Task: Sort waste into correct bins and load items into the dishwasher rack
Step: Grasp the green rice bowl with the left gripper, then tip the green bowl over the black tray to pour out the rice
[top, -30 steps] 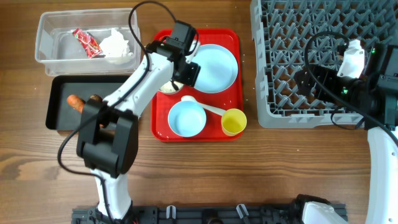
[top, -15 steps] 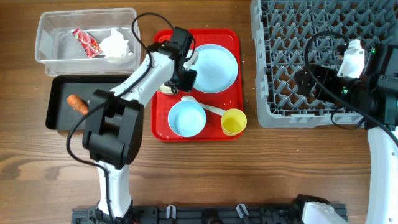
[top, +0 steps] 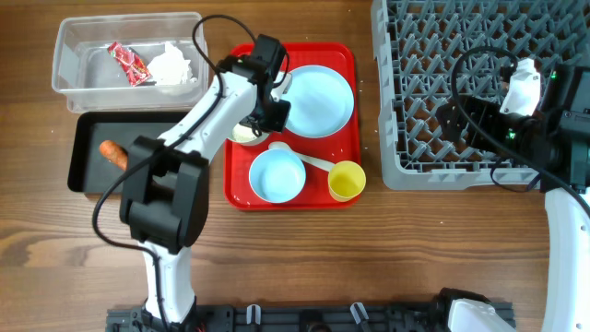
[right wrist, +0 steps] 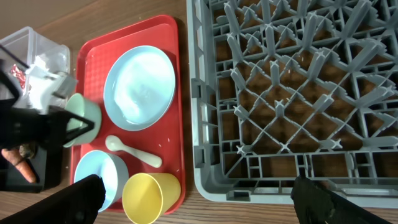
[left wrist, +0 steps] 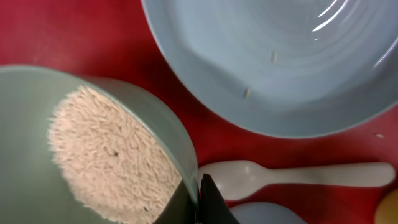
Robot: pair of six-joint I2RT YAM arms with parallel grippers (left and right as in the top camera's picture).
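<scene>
My left gripper is shut on the rim of the pale-green bowl, which holds a mound of white rice and sits at the red tray's left edge. Beside it on the tray lie the light-blue plate, the white spoon, the light-blue bowl and the yellow cup. A tissue and a red wrapper lie in the clear tub. The carrot rests in the black tray. My right gripper hangs open over the grey rack, holding nothing.
The red tray sits between the two bins on the left and the rack on the right. The rack's front wall borders bare wood table. The left arm stretches across the black tray toward the red tray.
My left gripper has closed on the green bowl's rim, and the arm has shifted slightly. The right arm has not moved.
</scene>
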